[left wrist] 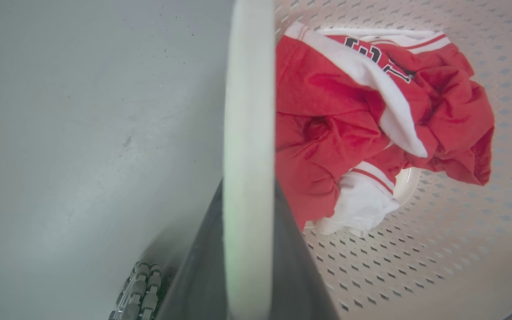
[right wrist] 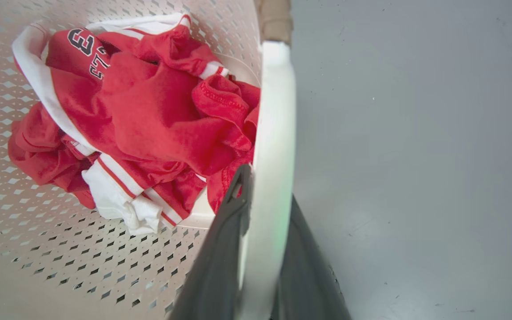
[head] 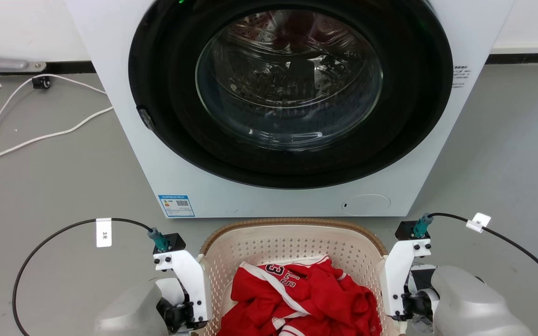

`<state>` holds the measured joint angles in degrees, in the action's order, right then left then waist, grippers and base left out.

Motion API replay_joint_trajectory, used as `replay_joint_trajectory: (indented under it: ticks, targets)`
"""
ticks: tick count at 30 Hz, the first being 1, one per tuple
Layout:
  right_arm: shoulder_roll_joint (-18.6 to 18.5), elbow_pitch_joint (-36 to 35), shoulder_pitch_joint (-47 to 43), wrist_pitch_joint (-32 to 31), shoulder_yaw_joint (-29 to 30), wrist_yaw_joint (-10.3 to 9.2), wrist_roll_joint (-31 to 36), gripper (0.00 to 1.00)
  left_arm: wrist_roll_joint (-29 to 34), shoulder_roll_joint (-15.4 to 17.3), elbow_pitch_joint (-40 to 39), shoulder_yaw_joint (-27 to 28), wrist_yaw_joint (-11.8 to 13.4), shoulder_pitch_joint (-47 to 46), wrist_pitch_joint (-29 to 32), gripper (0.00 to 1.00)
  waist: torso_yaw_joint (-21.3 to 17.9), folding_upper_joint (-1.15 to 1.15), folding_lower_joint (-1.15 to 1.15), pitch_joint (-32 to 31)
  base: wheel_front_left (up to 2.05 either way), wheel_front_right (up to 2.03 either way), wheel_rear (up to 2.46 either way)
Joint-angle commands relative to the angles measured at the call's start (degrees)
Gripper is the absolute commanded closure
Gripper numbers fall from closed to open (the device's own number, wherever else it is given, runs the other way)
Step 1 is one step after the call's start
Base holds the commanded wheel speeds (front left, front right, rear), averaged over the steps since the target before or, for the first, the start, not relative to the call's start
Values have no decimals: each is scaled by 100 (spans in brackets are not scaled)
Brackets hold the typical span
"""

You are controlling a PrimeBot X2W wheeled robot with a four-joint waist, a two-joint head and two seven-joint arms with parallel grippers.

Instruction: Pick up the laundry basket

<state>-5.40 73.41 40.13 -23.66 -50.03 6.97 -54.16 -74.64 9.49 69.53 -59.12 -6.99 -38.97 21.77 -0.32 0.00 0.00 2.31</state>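
Observation:
The laundry basket [head: 292,223], cream and perforated with a brown woven-look rim, stands low in the head view, right before the washer. It holds a crumpled red and white jersey [head: 306,294]. My left arm's white wrist bracket [head: 187,280] sits against the basket's left side and my right arm's bracket [head: 397,280] against its right side. In the left wrist view my left gripper [left wrist: 249,186] is shut on the basket's white side handle [left wrist: 248,111], one dark finger on each side. In the right wrist view my right gripper [right wrist: 268,191] is shut the same way on the other white handle [right wrist: 274,133].
The white washing machine [head: 157,154] with its round dark door [head: 292,88] rises directly behind the basket. A white cable [head: 40,135] trails over the grey floor at the left. Thin black cables [head: 40,242] loop out from both wrists. A ribbed roller [left wrist: 138,289] shows on the floor.

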Motion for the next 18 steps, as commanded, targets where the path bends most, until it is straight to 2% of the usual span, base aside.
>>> replay_joint_trajectory:
  ticks: [1,18]
  targets:
    - [278,-119,74,36,-23,96,-69,100,-58,-257,-160,-11,-88,-114,-27,100,-4,0,0,2,0,0,0]
    - [295,-109,104,64,-86,96,-136,100,-131,-243,-151,-74,-88,-145,-35,100,-9,0,0,24,0,0,0]
